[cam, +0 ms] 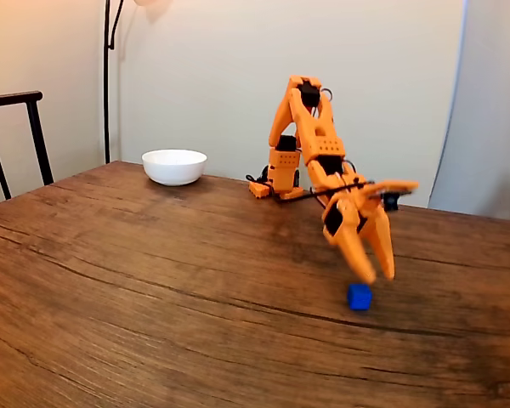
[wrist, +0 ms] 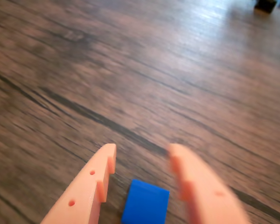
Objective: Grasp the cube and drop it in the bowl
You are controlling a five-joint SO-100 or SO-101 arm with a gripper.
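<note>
Tool (cam: 376, 278) slightly open on my feed, both orange fingers pointing down at the counter (cam: 153, 289), nothing pinched between them. From the fixed view I read the fingertips hanging just above the cube (cam: 359, 297), which sits on the wood right under them, slightly to the left of the tips as that camera shows it. I cannot tell from here whether a fingertip touches the cube's top; it looks like a thin gap.

Wrist view now: the tool (wrist: 142, 154) comes in from the bottom edge, one finger lower left, sharp, with small holes along its side, the other lower right and smeared with blur. The cube (wrist: 145, 203) lies between the two fingers near the bottom edge, bright blue, flat on the wood, partly cut off by the frame. It is closer to the right finger on this camera, and I see counter (wrist: 140, 70) grain on either side of it, so neither finger is pressing on it.

Moving outward, the arm (cam: 310, 140) folds up and back to its base at the far edge of the counter in the fixed view. The bowl (cam: 174, 166) stands well apart from the cube, far left of the base near the back edge, white and upright. A dark chair (cam: 17, 136) shows at the left edge, a lamp pole (cam: 107, 76) rises behind the bowl, and a pale wall (cam: 212, 68) closes the background.
</note>
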